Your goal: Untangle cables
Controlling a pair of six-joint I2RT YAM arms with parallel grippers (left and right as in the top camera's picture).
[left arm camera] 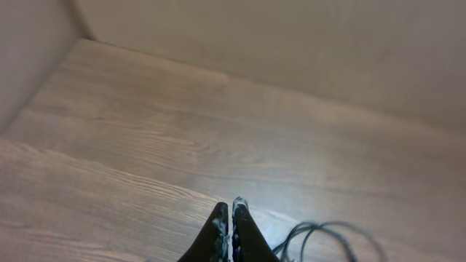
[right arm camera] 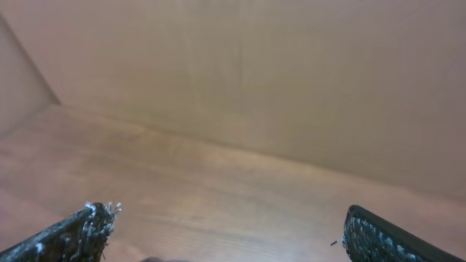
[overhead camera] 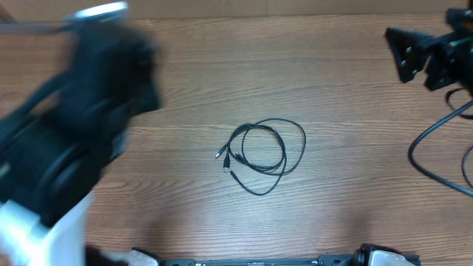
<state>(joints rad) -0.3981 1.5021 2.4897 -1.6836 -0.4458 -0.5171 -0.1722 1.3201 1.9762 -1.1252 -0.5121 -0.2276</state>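
Note:
The cables (overhead camera: 262, 155) lie on the middle of the wooden table as one thin black coil, with small plug ends at its left side. In the left wrist view my left gripper (left arm camera: 231, 208) is shut with nothing between its fingers, and part of the cables (left arm camera: 328, 236) shows just to its right at the bottom edge. My left arm (overhead camera: 89, 118) is a large blurred dark shape at the left of the overhead view. My right gripper (overhead camera: 397, 52) hovers at the far right corner, away from the coil. Its fingertips (right arm camera: 98, 216) stand wide open over bare wood.
Thick black arm wiring (overhead camera: 432, 151) loops over the table at the right edge. Beige walls (left arm camera: 291, 44) close off the far side and the left. The arm bases (overhead camera: 369, 257) sit at the near edge.

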